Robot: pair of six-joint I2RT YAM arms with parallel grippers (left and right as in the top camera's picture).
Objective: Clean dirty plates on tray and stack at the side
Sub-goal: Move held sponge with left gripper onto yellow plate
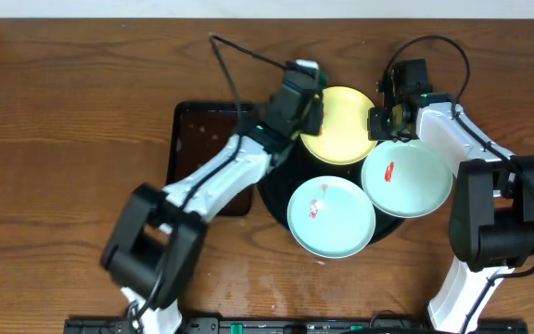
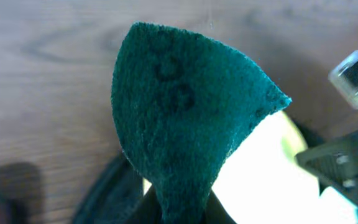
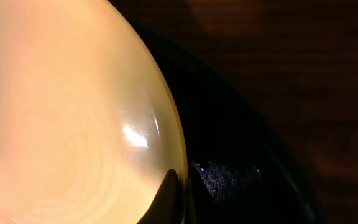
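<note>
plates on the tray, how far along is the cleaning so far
Done: nothing is stacked aside yet; the black tray holds all three. In hand: the left gripper holds a green pad at the yellow plate while the right gripper pinches its rim. Left: the front blue-white plate and the right blue-white plate both show red smears; then stacking.

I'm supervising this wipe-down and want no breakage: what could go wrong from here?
The right fingers pinch only the rim of the yellow plate, so pressure from the green pad might tip it or make it slip. The right-hand blue plate overhangs the rim of the tray beside the yellow one, and a shifted plate could nudge it off.
</note>
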